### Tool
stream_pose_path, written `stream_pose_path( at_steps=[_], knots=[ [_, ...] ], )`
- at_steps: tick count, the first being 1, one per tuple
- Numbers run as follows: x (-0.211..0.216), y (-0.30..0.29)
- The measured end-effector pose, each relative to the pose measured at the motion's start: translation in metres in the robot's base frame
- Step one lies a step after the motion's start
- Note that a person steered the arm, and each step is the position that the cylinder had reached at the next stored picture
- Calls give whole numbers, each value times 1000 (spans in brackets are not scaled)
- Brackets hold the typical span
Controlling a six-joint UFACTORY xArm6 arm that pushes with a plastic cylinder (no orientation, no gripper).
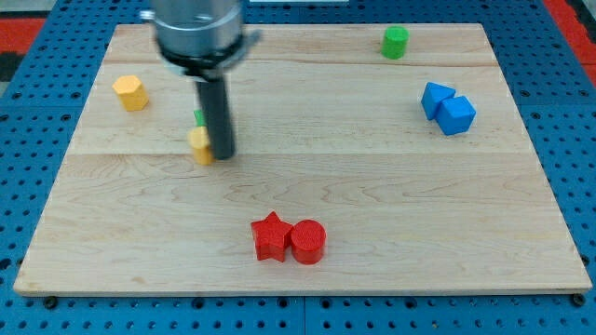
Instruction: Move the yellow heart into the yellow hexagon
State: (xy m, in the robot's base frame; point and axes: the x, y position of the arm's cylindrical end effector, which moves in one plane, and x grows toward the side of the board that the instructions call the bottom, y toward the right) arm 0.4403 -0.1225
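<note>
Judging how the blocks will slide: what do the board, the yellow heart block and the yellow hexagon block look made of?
The pale board looks like unvarnished or matte wood: visible grain and plank seams. The small yellow heart block, right beside my tip on the view's left, and the yellow hexagon block look like solid painted wood or plastic, evenly coloured with no glare; which one I cannot tell.

Bright blocks on a pale wooden bench (372,195)

Around the bench lies blue pegboard (28,167). On it: yellow hexagon (130,92), yellow heart (200,145), green cylinder (395,42), two blue blocks (448,108), red star (271,236), red cylinder (308,242); dark rod (217,116).
</note>
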Motion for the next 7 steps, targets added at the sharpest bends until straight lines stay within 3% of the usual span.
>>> stream_pose_path(
  at_steps=[1, 3, 4, 6, 7],
  knots=[
    [-15, -71],
    [22, -135],
    [12, -168],
    [1, -104],
    [-31, -86]
  ],
)
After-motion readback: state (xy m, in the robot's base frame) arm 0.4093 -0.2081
